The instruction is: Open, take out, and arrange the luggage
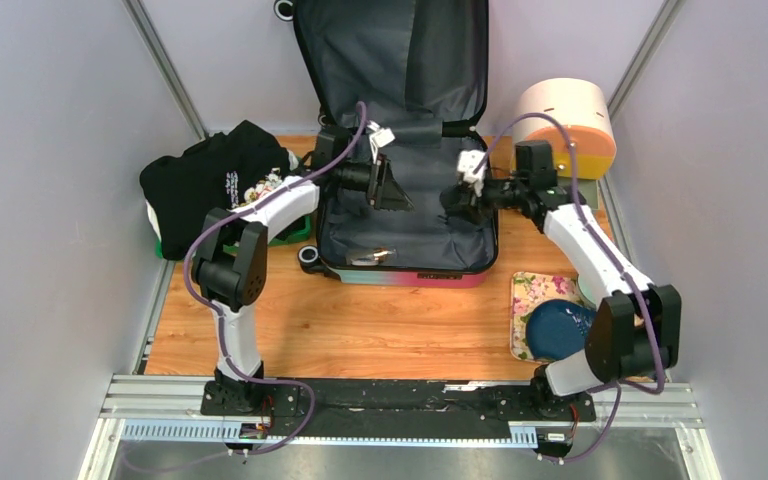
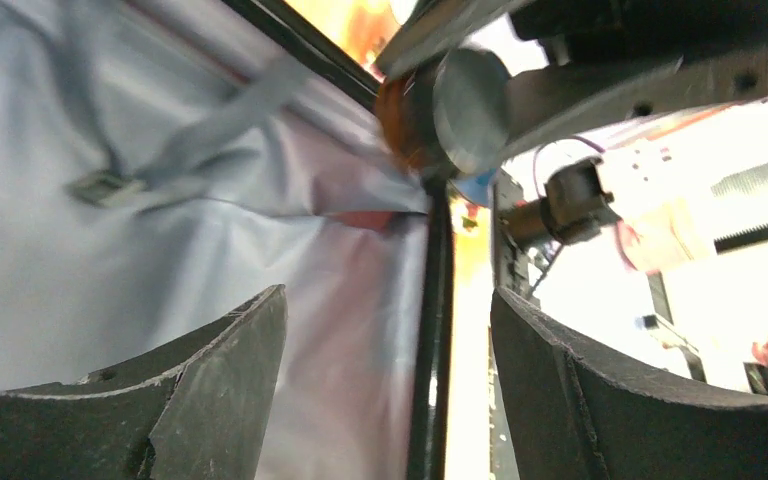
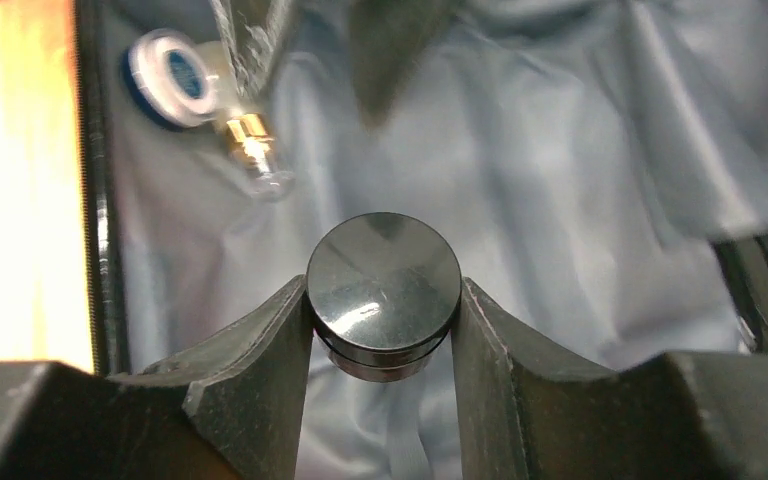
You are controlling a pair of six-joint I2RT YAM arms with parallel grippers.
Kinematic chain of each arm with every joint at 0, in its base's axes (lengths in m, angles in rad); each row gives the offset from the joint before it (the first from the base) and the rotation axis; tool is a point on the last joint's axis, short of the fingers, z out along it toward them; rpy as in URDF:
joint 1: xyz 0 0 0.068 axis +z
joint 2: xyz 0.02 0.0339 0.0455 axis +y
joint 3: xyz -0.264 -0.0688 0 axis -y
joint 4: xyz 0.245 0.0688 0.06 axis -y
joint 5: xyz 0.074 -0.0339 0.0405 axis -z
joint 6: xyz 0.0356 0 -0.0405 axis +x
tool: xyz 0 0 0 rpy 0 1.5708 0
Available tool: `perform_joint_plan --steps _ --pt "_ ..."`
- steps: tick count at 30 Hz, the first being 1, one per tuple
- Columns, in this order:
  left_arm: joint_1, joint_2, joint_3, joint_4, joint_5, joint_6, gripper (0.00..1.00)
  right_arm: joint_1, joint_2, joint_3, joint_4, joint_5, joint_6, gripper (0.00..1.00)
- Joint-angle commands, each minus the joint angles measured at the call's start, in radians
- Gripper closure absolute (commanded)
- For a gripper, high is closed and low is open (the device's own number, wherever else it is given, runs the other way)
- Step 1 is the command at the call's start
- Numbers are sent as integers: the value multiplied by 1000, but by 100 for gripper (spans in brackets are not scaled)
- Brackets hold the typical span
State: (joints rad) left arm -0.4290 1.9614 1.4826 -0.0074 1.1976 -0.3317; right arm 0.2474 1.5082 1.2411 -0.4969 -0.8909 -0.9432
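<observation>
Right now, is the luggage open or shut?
Open: the luggage lies flat with its lid raised at the back, and its grey lining is exposed.

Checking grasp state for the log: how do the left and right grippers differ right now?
Left gripper is open and empty; right gripper is shut on a small black round jar. Left gripper's gap frames the luggage rim; right gripper's is filled by the jar. Both hang over the open luggage lining.
</observation>
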Motion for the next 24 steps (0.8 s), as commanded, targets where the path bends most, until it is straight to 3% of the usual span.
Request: perform_joint_plan --steps 1,2,5,9,12,18,24 --pt "59 -73 53 66 -92 3 18 -120 -123 -69 231 85 346 81" --pt "65 -76 57 43 -102 17 18 -146 -149 -87 306 121 474 81" --pt "67 -84 64 -3 -135 69 18 -238 -201 -169 427 297 651 80" --pt "68 -85 61 -31 -156 88 17 -356 -218 -241 544 614 774 84" --pt "67 -82 65 -37 -161 86 16 -394 -166 -249 580 762 840 87" --pt "68 -73 99 -97 -191 118 16 -456 -25 -172 630 822 917 89" --pt "70 -110 62 -155 -210 177 15 -474 102 -140 656 774 905 90"
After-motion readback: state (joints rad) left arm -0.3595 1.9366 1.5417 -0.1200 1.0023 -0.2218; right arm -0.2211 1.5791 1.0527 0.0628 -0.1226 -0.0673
